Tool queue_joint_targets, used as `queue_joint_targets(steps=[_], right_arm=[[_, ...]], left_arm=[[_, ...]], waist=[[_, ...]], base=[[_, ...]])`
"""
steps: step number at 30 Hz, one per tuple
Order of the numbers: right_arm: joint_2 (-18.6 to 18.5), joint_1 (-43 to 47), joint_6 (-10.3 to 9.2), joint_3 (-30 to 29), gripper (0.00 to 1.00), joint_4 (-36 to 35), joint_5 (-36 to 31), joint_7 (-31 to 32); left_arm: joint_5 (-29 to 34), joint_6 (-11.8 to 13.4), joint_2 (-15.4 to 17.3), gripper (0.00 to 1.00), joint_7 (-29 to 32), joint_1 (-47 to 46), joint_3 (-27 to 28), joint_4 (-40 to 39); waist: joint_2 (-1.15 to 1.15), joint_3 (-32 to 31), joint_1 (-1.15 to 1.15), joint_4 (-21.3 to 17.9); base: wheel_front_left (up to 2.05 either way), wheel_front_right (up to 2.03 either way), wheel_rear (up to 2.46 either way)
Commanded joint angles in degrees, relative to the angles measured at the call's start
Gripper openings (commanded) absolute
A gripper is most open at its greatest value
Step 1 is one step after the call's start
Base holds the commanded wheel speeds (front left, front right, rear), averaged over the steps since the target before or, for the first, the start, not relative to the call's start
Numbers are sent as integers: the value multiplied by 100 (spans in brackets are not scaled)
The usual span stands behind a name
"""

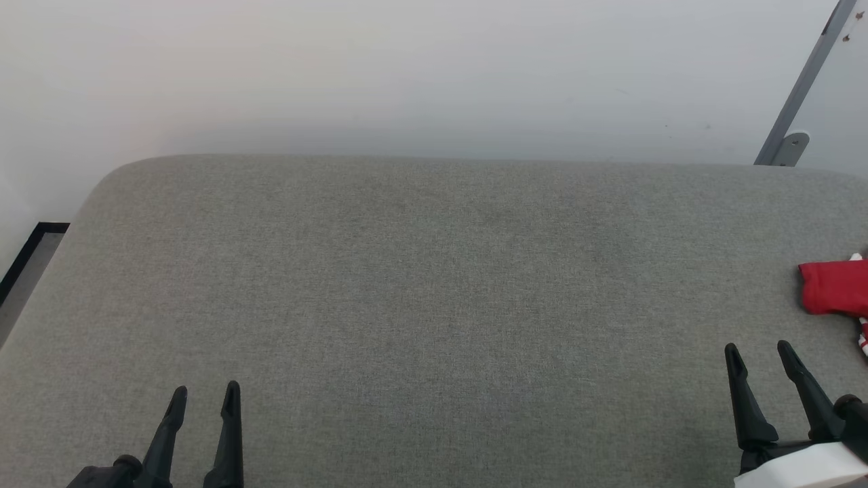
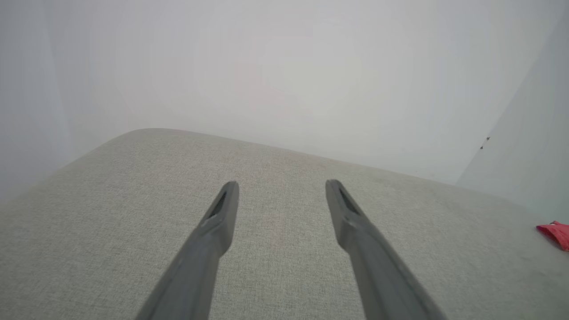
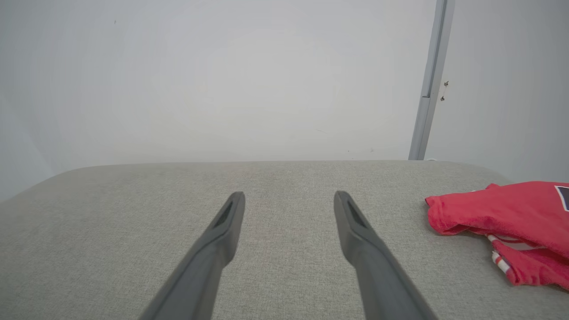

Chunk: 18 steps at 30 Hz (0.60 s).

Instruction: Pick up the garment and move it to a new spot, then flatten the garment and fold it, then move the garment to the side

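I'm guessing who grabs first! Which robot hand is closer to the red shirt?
The right gripper: the garment lies near its fingers; the left gripper is far across the cushion.

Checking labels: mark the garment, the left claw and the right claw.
garment (image 3: 502, 209), right wrist view, on its red body fabric.
left claw (image 1: 206, 390), head view, midway between its open fingertips.
right claw (image 1: 758, 348), head view, midway between its open fingertips.
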Motion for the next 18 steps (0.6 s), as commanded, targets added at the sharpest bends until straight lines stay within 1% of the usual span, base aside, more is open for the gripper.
queue_joint_targets(steps=[1, 11, 15, 16, 18], right_arm=[[23, 42, -2, -6, 100, -8, 0, -24], [33, 96, -2, -4, 100, -33, 2, -25], [41, 111, -2, 8, 100, -37, -11, -25], [31, 48, 0, 4, 0, -26, -2, 0], [70, 79, 0, 19, 0, 41, -1, 3]], left_arm=[[-26, -21, 33, 100, -26, -64, -8, 11], [38, -21, 25, 100, -26, -105, 25, 32], [-28, -21, 40, 100, -26, -122, 18, 54], [-46, 0, 13, 0, 0, -52, 9, 48], [-48, 2, -22, 0, 10, -21, 0, 123]], waist=[[0, 1, 0, 0], [0, 3, 0, 4], [0, -7, 0, 19], [0, -8, 0, 18], [0, -9, 0, 19]], base=[[0, 0, 0], [0, 0, 0], [0, 0, 0], [0, 0, 0], [0, 0, 0]])
